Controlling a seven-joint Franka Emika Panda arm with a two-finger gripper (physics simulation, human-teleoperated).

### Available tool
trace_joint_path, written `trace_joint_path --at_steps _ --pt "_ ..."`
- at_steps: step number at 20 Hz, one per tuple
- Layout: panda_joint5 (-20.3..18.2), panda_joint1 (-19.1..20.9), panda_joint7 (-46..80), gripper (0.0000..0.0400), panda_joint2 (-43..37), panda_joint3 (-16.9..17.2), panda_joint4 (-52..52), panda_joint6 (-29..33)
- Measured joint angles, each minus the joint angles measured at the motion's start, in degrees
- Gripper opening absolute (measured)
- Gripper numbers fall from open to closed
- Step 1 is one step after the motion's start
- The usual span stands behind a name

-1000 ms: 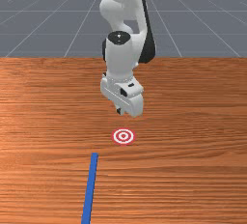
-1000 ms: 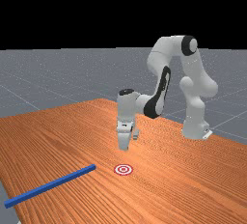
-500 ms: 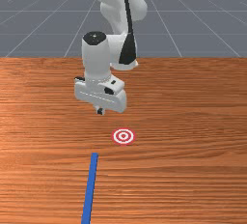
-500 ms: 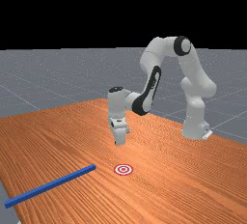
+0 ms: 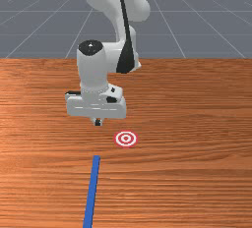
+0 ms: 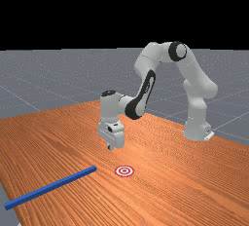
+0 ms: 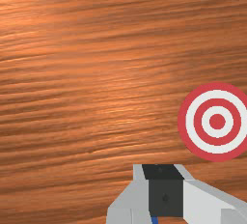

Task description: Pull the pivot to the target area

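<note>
One blue bar [image 6: 51, 187] lies on the tabletop [image 6: 155, 196], its outer end reaching the edge opposite the arm's base, its inner end well in from that edge. The red-and-white target [image 5: 126, 138] is apart from the bar, nearer the arm's base, and to the front view's right of the bar's inner end. The gripper [image 5: 98, 122] is closed, its two fingers together with nothing held, pointing down over the tabletop on the base side of the bar. A sliver of blue shows at the fingers in the wrist view.
</note>
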State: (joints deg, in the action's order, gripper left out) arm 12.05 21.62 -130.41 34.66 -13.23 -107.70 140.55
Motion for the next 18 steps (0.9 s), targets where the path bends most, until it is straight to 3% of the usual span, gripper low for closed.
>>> trace_joint_path --at_steps 2,8,9,10,11,12,13,14,16,17,18 --pt "0.6 0.1 -4.0 0.0 0.8 -0.7 3.2 -2.5" --pt "3.0 -2.1 -17.0 0.0 14.7 -2.5 28.0 -13.8" --pt "1.3 -3.6 -7.6 0.0 15.6 -0.7 30.2 -14.5" --pt "3.3 -2.9 -19.7 0.0 17.9 -2.6 34.1 -16.5" --pt "2.7 -3.9 -16.9 0.0 19.9 -1.9 38.0 -18.2" --pt "3.7 -4.5 -25.5 0.0 23.4 -2.8 44.4 -21.1" --pt "3.2 -6.9 -29.4 0.0 30.1 -2.0 57.6 -26.8" --pt "-0.7 -8.5 -1.0 0.0 30.5 1.8 58.4 -26.9" --pt "-0.7 -8.6 -1.0 0.0 30.6 1.8 58.4 -26.9" --pt "1.4 -7.8 -14.5 0.0 30.6 -0.2 58.0 -26.9" --pt "1.0 -8.1 -11.7 0.0 30.5 0.1 57.8 -26.8"
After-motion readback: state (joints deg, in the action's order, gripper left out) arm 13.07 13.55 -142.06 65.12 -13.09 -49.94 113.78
